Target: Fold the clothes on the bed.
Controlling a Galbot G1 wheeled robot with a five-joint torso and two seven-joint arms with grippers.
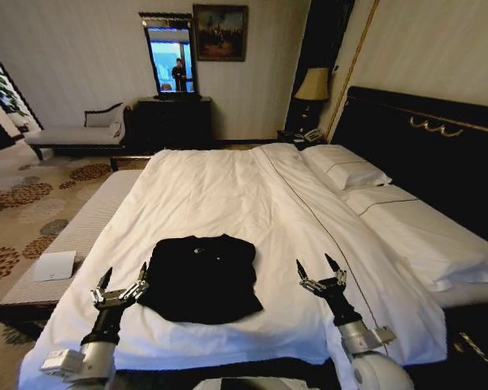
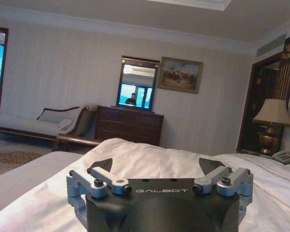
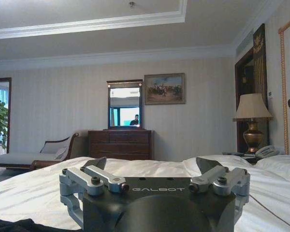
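Clothes [image 1: 202,276], one black T-shirt, are lying spread out flat on the near part of the bed [image 1: 228,195], on the white duvet, between the two arms. Small pale lettering is showing on the chest, too small to read. Left tool [image 1: 124,284] is hovering just beside the shirt's left edge, fingers spread wide and empty. Right tool [image 1: 320,272] is hovering apart from the shirt's right edge, likewise spread and empty. A dark fold of the shirt is peeking in at the corner of the right wrist view. Farther off, pillows [image 1: 346,166] are resting against the dark headboard [image 1: 439,146]; a lamp [image 1: 313,85] is standing beyond.
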